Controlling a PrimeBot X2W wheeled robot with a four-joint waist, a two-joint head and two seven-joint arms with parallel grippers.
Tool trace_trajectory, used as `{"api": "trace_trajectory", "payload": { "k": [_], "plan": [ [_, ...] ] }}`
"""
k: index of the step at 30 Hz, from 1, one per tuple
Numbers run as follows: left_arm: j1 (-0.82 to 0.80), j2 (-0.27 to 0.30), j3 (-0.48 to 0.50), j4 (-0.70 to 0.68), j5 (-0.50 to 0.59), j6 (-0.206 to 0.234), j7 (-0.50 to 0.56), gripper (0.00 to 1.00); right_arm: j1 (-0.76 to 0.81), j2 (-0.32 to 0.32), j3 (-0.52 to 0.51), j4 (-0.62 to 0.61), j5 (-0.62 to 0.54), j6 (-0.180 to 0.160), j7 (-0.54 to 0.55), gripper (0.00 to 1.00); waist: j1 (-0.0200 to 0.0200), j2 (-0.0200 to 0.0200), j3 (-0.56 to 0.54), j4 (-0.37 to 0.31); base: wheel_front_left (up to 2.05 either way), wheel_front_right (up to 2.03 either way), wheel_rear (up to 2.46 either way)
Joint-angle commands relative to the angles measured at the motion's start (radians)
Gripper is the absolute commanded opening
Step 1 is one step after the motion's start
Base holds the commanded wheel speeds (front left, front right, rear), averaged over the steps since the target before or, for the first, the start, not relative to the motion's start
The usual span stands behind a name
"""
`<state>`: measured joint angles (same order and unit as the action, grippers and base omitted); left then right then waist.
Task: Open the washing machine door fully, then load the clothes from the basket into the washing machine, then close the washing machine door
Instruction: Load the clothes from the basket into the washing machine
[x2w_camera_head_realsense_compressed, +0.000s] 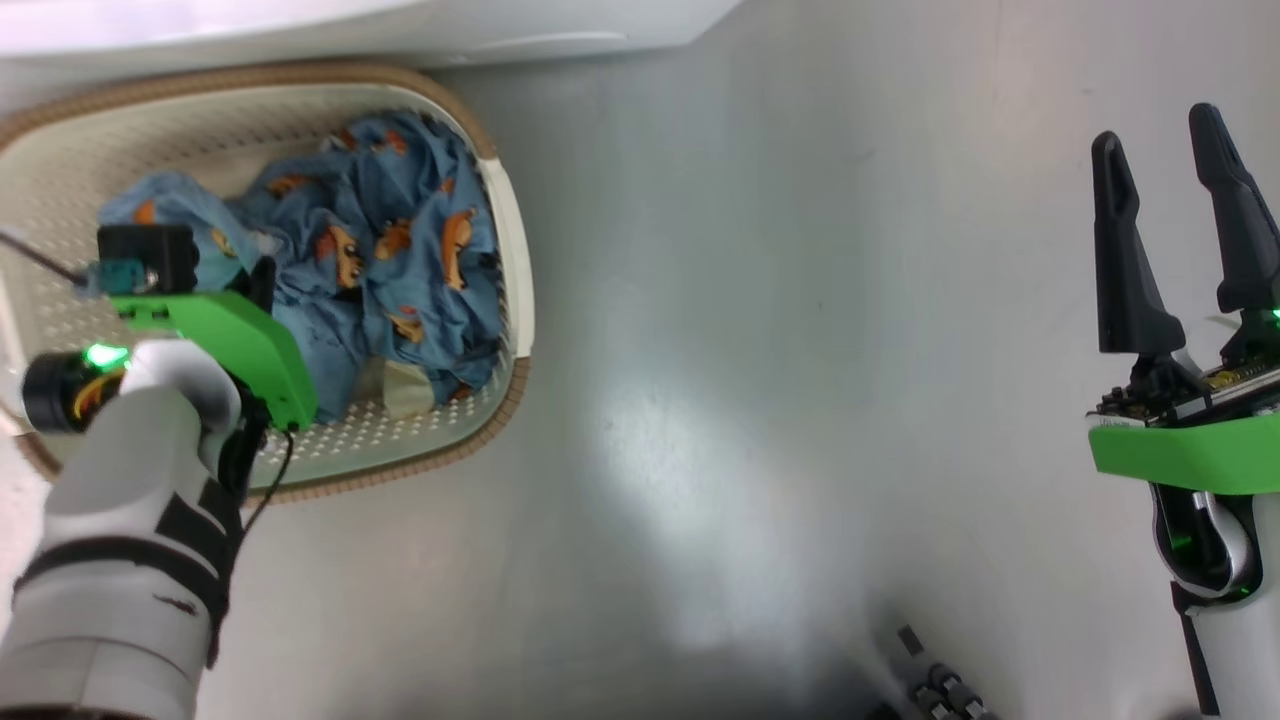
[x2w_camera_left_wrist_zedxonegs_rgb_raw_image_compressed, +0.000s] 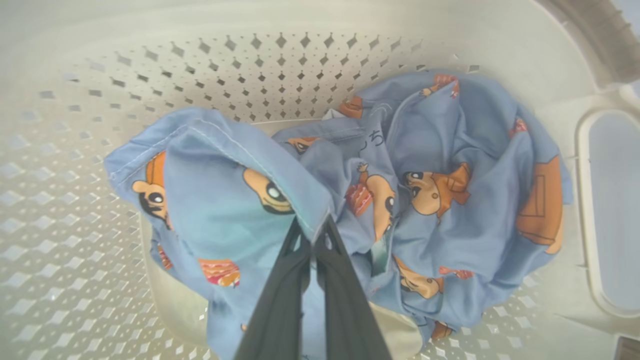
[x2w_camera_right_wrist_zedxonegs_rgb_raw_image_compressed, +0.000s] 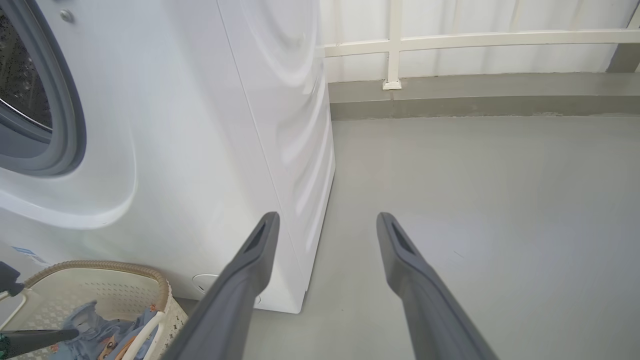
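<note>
— What do we have closest to us?
— Our left claw (x2w_camera_left_wrist_zedxonegs_rgb_raw_image_compressed: 313, 232), down inside the basket (x2w_camera_left_wrist_zedxonegs_rgb_raw_image_compressed: 150, 65). Its two dark fingers are pinched together on a fold of the clothes (x2w_camera_left_wrist_zedxonegs_rgb_raw_image_compressed: 450, 150).
— And the clothes themselves?
— We see a crumpled blue heap printed with orange cartoon figures. It lies on the basket's bottom, towards the side with a handle opening, and a cream patch shows at its near edge.
— Where does the basket stand?
— On the grey floor (x2w_camera_head_realsense_compressed: 800, 300), just beside the foot of the washing machine (x2w_camera_right_wrist_zedxonegs_rgb_raw_image_compressed: 200, 125), on our left.
— Our other claw?
— The right claw (x2w_camera_head_realsense_compressed: 1157, 125) hangs over bare floor, well apart from the basket, with its fingers spread wide and nothing between them.
— Farther off?
— From the right wrist we see the machine's white front and side, with the grey rubber gasket (x2w_camera_right_wrist_zedxonegs_rgb_raw_image_compressed: 65, 100) ringing the steel drum (x2w_camera_right_wrist_zedxonegs_rgb_raw_image_compressed: 20, 75). A blue label (x2w_camera_right_wrist_zedxonegs_rgb_raw_image_compressed: 22, 250) sits low on the front, just above the basket rim. Behind that are a low grey kerb (x2w_camera_right_wrist_zedxonegs_rgb_raw_image_compressed: 450, 95) and a cream railing (x2w_camera_right_wrist_zedxonegs_rgb_raw_image_compressed: 395, 40).
</note>
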<state>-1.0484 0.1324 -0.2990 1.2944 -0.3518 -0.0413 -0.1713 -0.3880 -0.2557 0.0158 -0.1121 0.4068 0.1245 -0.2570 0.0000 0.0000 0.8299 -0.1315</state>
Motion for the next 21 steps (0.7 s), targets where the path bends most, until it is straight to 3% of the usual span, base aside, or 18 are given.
{"api": "trace_trajectory", "payload": {
  "k": [1,10,21],
  "plan": [
    [0.054,0.026,0.025,-0.004,-0.015,-0.008,-0.026,0.00,0.058,-0.013,0.008,-0.014,-0.005,0.006,-0.005,1.00,0.0000,0.0000,-0.053,0.029,0.00,0.00,0.00],
    [0.138,0.010,0.061,-0.034,-0.062,-0.044,-0.089,0.00,0.116,-0.019,-0.004,0.007,-0.008,0.006,-0.005,1.00,0.0000,0.0000,-0.194,0.065,0.00,0.00,0.00],
    [0.323,0.015,0.137,-0.341,-0.005,-0.048,-0.090,0.00,0.228,-0.026,-0.025,0.036,-0.010,0.006,-0.005,1.00,0.0000,0.0000,-0.357,0.104,0.00,0.00,0.00]
  ]
}}
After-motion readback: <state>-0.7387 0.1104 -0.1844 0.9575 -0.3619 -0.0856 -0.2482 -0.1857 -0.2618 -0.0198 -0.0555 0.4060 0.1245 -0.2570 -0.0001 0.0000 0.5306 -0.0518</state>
